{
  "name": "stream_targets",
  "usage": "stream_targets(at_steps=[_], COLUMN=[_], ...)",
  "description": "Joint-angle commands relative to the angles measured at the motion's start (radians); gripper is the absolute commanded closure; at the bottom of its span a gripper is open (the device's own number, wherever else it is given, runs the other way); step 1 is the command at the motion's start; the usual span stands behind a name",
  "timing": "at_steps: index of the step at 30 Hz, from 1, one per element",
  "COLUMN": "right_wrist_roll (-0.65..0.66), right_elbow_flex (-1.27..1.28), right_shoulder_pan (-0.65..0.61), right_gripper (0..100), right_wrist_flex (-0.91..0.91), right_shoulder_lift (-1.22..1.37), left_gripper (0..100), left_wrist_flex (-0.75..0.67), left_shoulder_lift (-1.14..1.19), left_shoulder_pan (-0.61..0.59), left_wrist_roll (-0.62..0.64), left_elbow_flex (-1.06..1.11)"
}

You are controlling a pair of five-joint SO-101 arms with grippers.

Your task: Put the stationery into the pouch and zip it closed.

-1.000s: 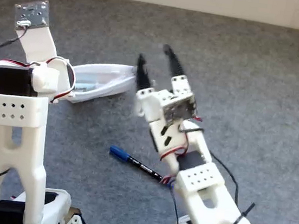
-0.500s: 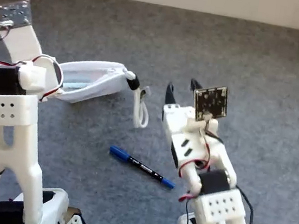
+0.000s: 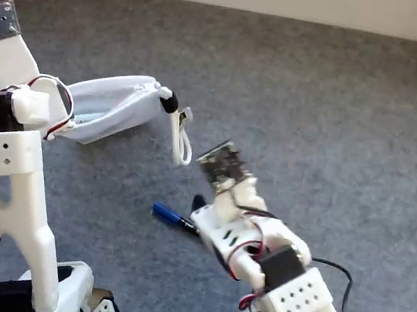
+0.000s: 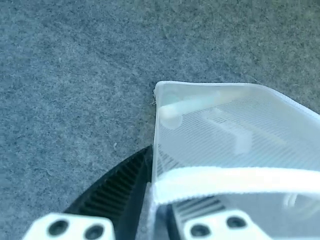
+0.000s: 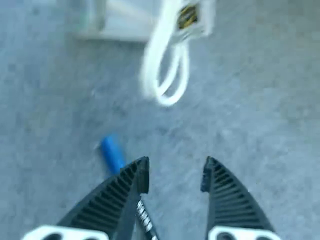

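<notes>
A white mesh pouch (image 3: 116,105) lies on the grey carpet (image 3: 314,100), its white loop strap (image 3: 182,141) trailing from one end. My left gripper (image 4: 157,175) is shut on the pouch's (image 4: 235,135) edge, and pale items show through the mesh. A blue pen (image 3: 173,217) lies nearer the arm bases. My right gripper (image 3: 201,207) hangs low right over the pen's middle. In the right wrist view it (image 5: 175,175) is open, the pen's blue cap (image 5: 112,152) just beyond one finger (image 5: 125,192), the strap (image 5: 167,75) farther off.
Bare grey carpet stretches to the right and back of the high view. A pale wall edge (image 3: 288,2) runs along the far side. The left arm's white body (image 3: 9,169) stands tall at the near left.
My right arm swung down and back from beside the pouch to hover over the pen. The left arm dragged the pouch slightly leftward.
</notes>
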Motion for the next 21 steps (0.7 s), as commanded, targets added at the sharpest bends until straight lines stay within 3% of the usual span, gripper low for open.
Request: stream_targets(at_steps=[1, 8, 17, 21], right_wrist_roll=[0.02, 0.02, 0.025, 0.127], right_elbow_flex=[-0.065, -0.185, -0.387, -0.461], right_shoulder_pan=[-0.084, -0.202, -0.254, -0.254], right_gripper=[88.7, 88.6, 88.6, 88.5], right_wrist_flex=[0.013, 0.018, 0.018, 0.018], right_shoulder_lift=[0.122, 0.423, 0.774, 0.914], left_gripper=[99, 99, 99, 99], left_wrist_flex=[-0.018, -0.018, -0.018, -0.018], left_shoulder_lift=[-0.042, -0.042, -0.042, -0.042], left_shoulder_pan=[-0.024, -0.024, -0.024, -0.024], left_wrist_roll=[0.012, 0.012, 0.011, 0.011], left_elbow_flex=[-0.013, -0.01, -0.007, -0.005])
